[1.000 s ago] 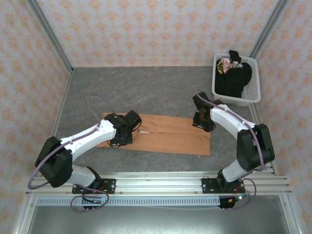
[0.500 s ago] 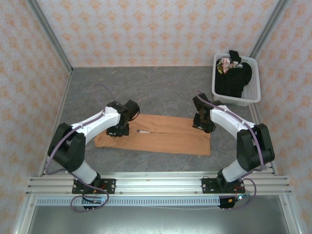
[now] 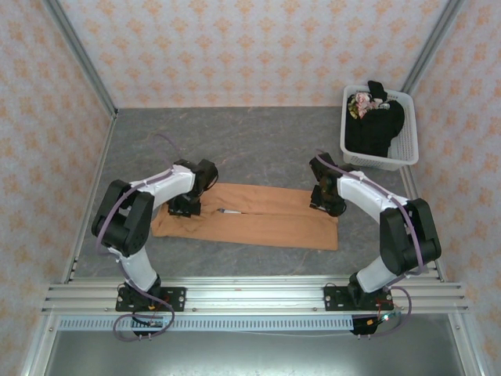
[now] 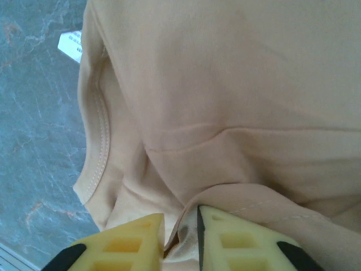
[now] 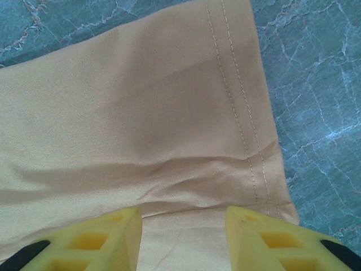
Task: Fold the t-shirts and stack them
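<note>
Flatly, the orange-tan t-shirt [image 3: 258,223] lies as a long, soft folded strip on the grey marbled surface [image 3: 250,149]. Its ribbed, stitched collar [image 4: 97,141] is at the left end and its double-stitched hem [image 5: 237,101] at the right. The left gripper [image 3: 186,207] sits at the collar end, its yellow fingers [image 4: 237,243] narrowly parted around a raised cloth ridge; whether they grip it I cannot tell. The right gripper [image 3: 326,200] stands spread over the creased hem end. The black t-shirt [image 3: 376,129] is bunched in the white slatted basket [image 3: 382,163] at the far right corner.
</note>
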`<action>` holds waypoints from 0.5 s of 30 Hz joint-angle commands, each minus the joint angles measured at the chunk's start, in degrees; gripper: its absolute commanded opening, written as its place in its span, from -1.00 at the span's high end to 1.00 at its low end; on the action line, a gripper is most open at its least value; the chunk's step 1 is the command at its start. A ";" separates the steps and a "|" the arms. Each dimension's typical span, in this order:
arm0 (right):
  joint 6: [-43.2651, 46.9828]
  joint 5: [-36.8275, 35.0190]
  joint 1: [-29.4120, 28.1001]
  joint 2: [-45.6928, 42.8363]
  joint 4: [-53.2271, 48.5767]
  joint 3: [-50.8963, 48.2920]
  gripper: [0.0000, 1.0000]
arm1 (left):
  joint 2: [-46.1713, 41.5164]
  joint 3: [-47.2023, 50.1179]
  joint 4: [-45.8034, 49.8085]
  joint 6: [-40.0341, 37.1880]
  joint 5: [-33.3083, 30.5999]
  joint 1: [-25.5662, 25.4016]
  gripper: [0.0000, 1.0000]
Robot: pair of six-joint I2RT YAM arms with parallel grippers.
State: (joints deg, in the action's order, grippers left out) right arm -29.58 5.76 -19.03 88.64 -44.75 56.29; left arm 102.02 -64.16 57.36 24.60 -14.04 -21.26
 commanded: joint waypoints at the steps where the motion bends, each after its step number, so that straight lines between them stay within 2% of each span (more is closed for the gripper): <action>1: -1.00 -2.02 0.71 -3.03 -0.39 -1.41 0.13 | 1.20 -2.18 -0.44 0.74 -4.38 0.77 0.33; 4: -1.08 -1.80 1.59 -4.66 -0.46 -2.02 0.13 | -0.51 -3.00 0.74 1.94 -5.57 0.95 0.14; 9: -0.40 -2.16 2.46 -7.48 -0.88 -1.88 0.13 | -9.59 -4.38 4.55 8.02 -5.70 0.99 0.00; 11: 0.03 -1.77 2.70 -7.78 -0.77 -1.79 0.13 | -13.02 -4.90 5.82 11.14 -2.46 0.98 0.02; 15: 0.49 -1.21 2.78 -7.62 0.04 -1.80 0.13 | -18.19 -2.12 3.47 17.97 8.74 0.95 0.26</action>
State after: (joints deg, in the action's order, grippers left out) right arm -29.76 5.58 -16.56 81.69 -44.58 54.74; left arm 86.17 -67.55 59.66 34.94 -12.56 -20.82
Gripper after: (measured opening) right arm 0.434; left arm 0.384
